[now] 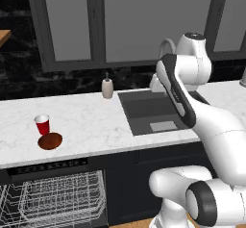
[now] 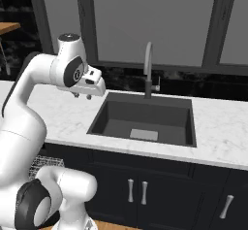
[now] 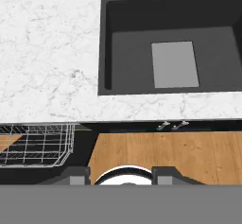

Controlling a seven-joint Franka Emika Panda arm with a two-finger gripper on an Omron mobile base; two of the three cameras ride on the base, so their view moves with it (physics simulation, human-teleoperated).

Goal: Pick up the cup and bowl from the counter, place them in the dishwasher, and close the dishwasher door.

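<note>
the cup [image 1: 42, 124] and the bowl [image 1: 50, 141] sit side by side near the front edge of the counter [image 1: 91, 121], just touching or nearly so in the left base view, right above the open dishwasher [image 1: 53, 193]. that spot looks handy: both need only go down into the white wire rack [image 1: 57, 200] below. neither has been lifted yet, so the task seems to be at its very start.

the gripper [image 2: 82, 96] hangs above the counter beside the left rim of the sink [image 2: 145, 120], well apart from the cup and bowl, pointing down. the hand view looks straight down over marble, basin and a corner of the rack, which suits a surveying pose rather than a grasp. its two fingertips [image 3: 78, 176] stand partly apart with nothing between them, so the pincer is open and empty.

the counter is a smooth white slab with grey veins. the sink is a dark, matte rectangular basin with a paler patch on its floor. the cup is a small red tapered shape with a white rim. the bowl is shallow, round and reddish-brown. a beige soap dispenser [image 1: 107, 88] stands behind, near the sink corner.
</note>
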